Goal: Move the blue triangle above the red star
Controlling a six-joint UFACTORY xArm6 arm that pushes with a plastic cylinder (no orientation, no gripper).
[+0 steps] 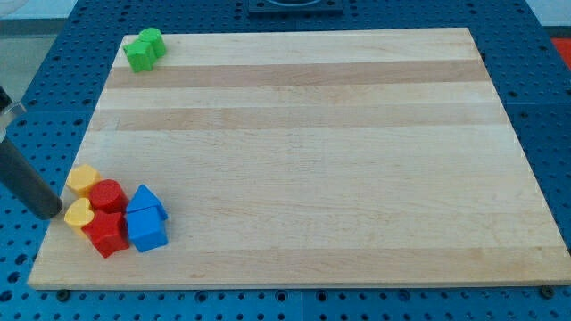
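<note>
Six clustered blocks, shapes perhaps indistinct, my tip (51, 215) beside yellow block (78, 214); no jaws visible.

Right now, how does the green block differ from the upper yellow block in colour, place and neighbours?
The green block is green; the upper yellow block is yellow. The green block sits against another green block near the board's top-left corner, while the upper yellow block is in the cluster at the view's bottom left, against a red block. My tip is close to the upper yellow block and far from the green block. Both rest on the wooden board.
</note>
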